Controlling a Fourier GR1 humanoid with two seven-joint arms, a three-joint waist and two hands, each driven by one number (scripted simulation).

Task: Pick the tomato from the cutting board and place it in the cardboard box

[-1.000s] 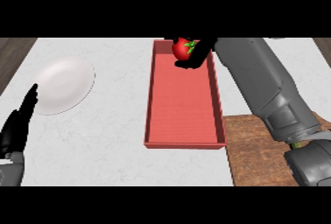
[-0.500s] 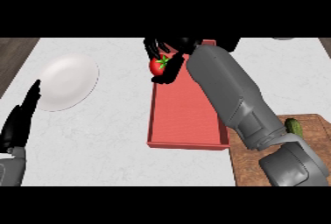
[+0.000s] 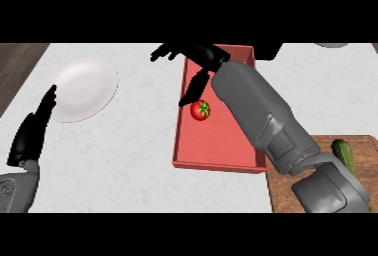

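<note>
Lying in the red box point(image 3: 221, 145), tomato point(image 3: 201, 110) just below the right hand point(image 3: 193, 54), fingers spread, released.

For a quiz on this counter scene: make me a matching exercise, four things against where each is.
Things:
1 tomato
2 white plate
3 cucumber
4 left hand

Places:
A on the cutting board
B inside the red box
C near the left edge, fingers up
D on the counter left of the box

Pairs: 1-B, 2-D, 3-A, 4-C
</note>
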